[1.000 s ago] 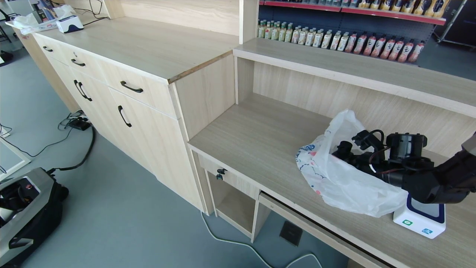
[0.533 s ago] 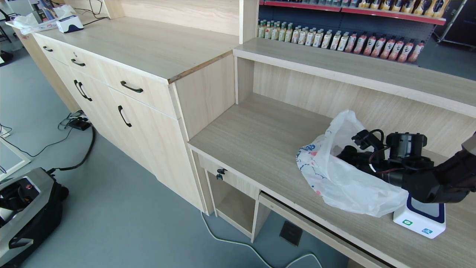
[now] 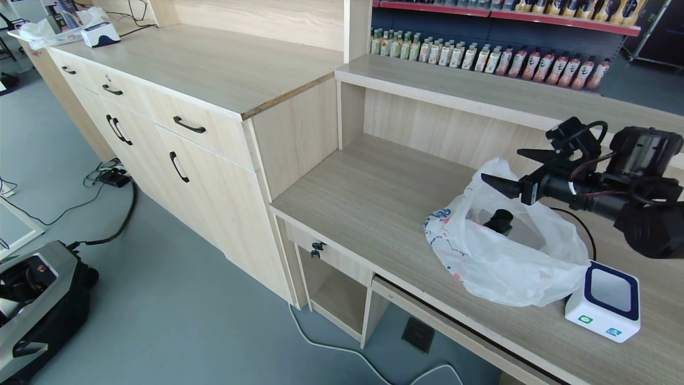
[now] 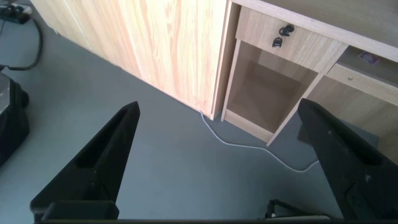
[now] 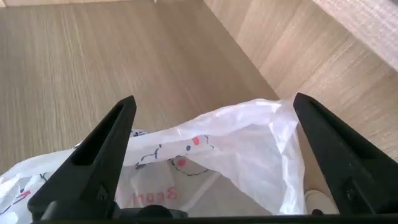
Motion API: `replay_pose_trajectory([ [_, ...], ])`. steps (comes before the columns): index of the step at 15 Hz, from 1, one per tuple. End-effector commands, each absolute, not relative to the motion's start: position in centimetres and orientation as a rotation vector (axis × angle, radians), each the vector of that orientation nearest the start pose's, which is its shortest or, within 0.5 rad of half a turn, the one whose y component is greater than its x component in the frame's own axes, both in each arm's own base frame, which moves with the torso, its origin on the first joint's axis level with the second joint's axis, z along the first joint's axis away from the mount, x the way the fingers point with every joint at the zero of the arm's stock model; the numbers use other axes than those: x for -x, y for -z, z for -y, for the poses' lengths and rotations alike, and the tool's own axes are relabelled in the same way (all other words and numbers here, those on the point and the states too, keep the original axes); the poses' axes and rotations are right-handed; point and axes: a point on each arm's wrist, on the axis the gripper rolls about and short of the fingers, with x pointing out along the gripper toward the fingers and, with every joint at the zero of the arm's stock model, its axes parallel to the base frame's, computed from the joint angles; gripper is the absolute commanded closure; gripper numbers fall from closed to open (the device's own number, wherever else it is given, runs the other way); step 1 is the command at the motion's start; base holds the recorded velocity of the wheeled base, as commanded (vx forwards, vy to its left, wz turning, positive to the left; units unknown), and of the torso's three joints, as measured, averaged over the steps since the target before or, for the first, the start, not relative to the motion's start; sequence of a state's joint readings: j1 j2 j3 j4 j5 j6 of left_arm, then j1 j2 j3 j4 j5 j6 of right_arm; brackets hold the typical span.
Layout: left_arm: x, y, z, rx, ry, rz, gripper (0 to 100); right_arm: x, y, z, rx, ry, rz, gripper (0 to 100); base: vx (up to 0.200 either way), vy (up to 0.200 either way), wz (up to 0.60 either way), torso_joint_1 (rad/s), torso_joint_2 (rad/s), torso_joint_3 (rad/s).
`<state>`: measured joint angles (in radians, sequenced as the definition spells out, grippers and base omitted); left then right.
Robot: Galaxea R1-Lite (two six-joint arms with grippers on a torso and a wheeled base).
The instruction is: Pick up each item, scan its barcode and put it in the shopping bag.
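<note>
Looking from the head, right gripper (image 3: 502, 167): above the bag, over its open mouth, fingers spread apart and holding nothing.
Head view, bag (image 3: 502, 267): white plastic, slumped on the desk (image 3: 374, 198), its mouth gaping upward towards the gripper.
Head view, item (image 3: 499, 220): a small dark thing lying inside the bag, below the gripper. Its shape and long axis cannot be made out.
Head view, scanner (image 3: 606, 302): white box with a blue-rimmed top, just beside the bag on the side nearer the robot's right arm.
Head view, key relation: the bagged item lies straight down from the spread fingers, so this item looks already delivered. No further item can be made out near the bag.
Left wrist view, left gripper (image 4: 217, 162): fingers wide apart and empty, hanging over grey floor (image 4: 124, 93) below the desk's front, well apart from the bag.
Right wrist view, right gripper (image 5: 217, 168): both dark fingers stand wide apart with nothing between them, framing the bag below.
Right wrist view, bag (image 5: 249, 130): its crumpled white rim rises between the fingers, with bare desk (image 5: 93, 62) beyond it.
Right wrist view, nearer arm: the right arm, by a wide margin. Any coming pick near the bag would likely fall to it.
</note>
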<state>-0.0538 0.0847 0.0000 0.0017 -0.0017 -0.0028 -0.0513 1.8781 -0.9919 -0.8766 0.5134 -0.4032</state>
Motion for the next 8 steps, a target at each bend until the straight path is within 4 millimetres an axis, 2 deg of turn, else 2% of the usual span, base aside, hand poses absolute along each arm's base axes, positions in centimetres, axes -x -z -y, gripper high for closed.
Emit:
replay_pose_trajectory([
  [1, 1.6, -7.7, -0.1, 0.001, 0.055, -0.086, 0, -32.9, -22.8, 2.2, 0.479, -0.391, 0.163, 0, 0.000, 0.000, 0.00, 0.000, 0.00, 0.000],
  [2, 1.6, -7.7, -0.1, 0.001, 0.055, -0.086, 0, -30.3, -23.6, 3.2, 0.501, -0.352, 0.150, 0, 0.000, 0.000, 0.00, 0.000, 0.00, 0.000],
  [4, 1.6, -7.7, -0.1, 0.001, 0.055, -0.086, 0, -26.6, -24.9, 4.6, 0.506, -0.282, 0.130, 0, 0.000, 0.000, 0.00, 0.000, 0.00, 0.000],
  [5, 1.6, -7.7, -0.1, 0.001, 0.055, -0.086, 0, -25.7, -25.2, 4.9, 0.511, -0.263, 0.130, 0, 0.000, 0.000, -0.60, 0.002, 0.00, 0.007],
  [6, 1.6, -7.7, -0.1, 0.001, 0.055, -0.086, 0, -23.1, -26.0, 5.7, 0.518, -0.200, 0.122, 0, 0.000, 0.000, -0.60, 0.002, 0.00, 0.002],
  [8, 1.6, -7.7, -0.1, 0.001, 0.055, -0.086, 0, -20.3, -26.0, 6.8, 0.502, -0.104, 0.055, 0, 0.000, 0.000, -0.60, -0.002, 0.00, 0.002],
])
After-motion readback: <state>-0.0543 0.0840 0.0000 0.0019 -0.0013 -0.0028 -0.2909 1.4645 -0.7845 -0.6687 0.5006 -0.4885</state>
